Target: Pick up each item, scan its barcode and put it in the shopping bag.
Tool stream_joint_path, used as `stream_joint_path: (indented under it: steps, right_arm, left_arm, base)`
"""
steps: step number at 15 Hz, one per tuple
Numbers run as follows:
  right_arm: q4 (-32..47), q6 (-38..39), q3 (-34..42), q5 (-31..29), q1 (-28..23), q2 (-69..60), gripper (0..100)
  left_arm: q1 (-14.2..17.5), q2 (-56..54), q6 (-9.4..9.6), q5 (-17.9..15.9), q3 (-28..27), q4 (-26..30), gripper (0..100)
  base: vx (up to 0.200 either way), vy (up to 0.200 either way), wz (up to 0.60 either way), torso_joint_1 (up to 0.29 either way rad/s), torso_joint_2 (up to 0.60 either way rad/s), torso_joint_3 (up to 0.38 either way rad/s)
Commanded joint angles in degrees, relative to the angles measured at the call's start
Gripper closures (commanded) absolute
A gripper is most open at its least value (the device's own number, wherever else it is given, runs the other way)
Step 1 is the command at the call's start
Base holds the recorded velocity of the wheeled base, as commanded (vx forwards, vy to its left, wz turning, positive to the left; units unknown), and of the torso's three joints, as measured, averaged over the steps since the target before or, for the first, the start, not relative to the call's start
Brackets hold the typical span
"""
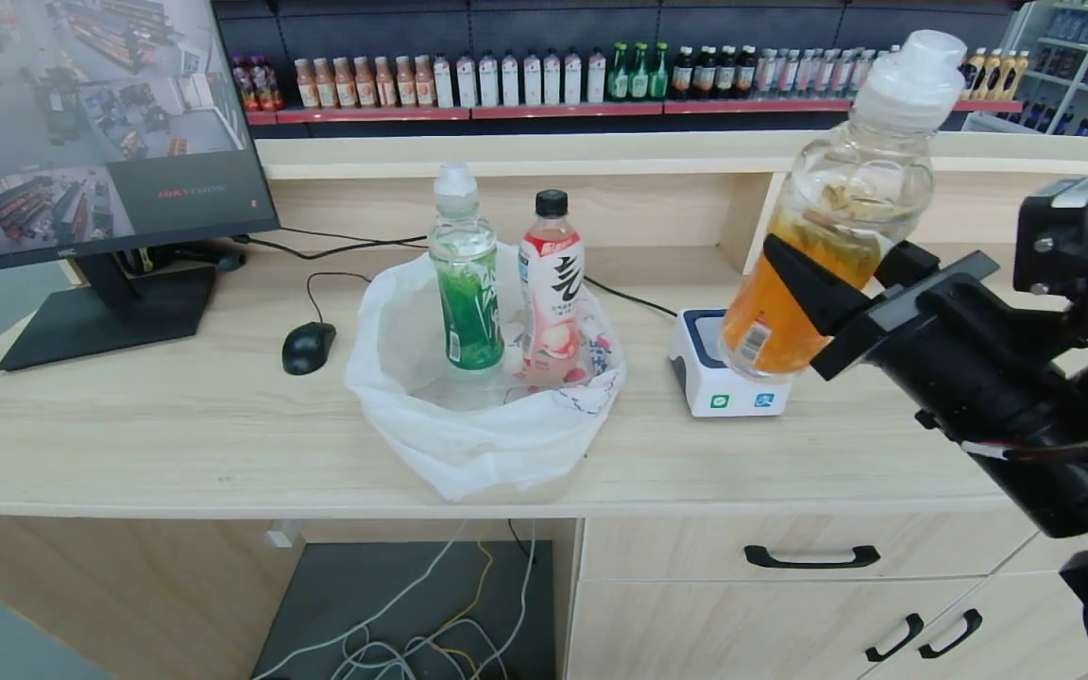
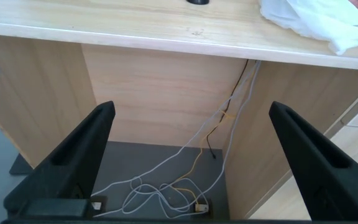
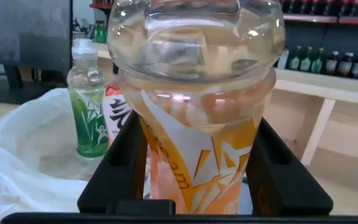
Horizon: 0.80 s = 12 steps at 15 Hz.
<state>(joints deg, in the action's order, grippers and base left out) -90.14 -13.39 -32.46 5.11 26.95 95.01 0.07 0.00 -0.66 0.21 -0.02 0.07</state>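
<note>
Orange bottle [image 1: 827,236] tilted, right of frame, clamped in right gripper [image 1: 846,274], base over scanner [image 1: 723,389]. Centre: white shopping bag [image 1: 468,439] holding green bottle [image 1: 466,283] and pink bottle [image 1: 552,283], upright. Left gripper [image 2: 191,115] spread wide, below counter [image 2: 104,25] edge

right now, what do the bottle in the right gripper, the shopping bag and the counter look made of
Orange bottle: clear glossy plastic, see-through with highlights, printed film label.
Shopping bag: thin white plastic film, crinkled, faintly translucent.
Counter: pale matte wood grain, likely laminate; solid wood cannot be ruled out.
</note>
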Motion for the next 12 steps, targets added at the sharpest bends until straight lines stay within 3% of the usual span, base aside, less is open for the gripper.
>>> stream_joint_path:
  steps: [1, 4, 6, 12]
  right_arm:
    - [0.1, -6.0, -5.2, 4.6, -0.4, 6.6, 100]
    - [0.1, -17.9, -5.3, 8.2, -0.5, 7.7, 100]
    - [0.1, -25.4, -8.8, 14.5, -3.0, 9.8, 100]
    - [0.1, -34.8, -15.9, 29.4, -11.3, 16.1, 100]
  left_arm:
    - [0.0, 0.0, -0.04, 0.0, 0.0, 0.0, 0]
    - [0.0, 0.0, -0.04, 0.1, -0.1, 0.0, 0]
    - [0.0, 0.0, -0.04, 0.1, 0.0, 0.0, 0]
    - [0.0, 0.0, -0.04, 0.0, 0.0, 0.0, 0]
  base:
    - [0.000, 0.000, 0.00, 0.000, 0.00, 0.000]
    - [0.000, 0.000, 0.00, 0.000, 0.00, 0.000]
    - [0.000, 0.000, 0.00, 0.000, 0.00, 0.000]
    - [0.000, 0.000, 0.00, 0.000, 0.00, 0.000]
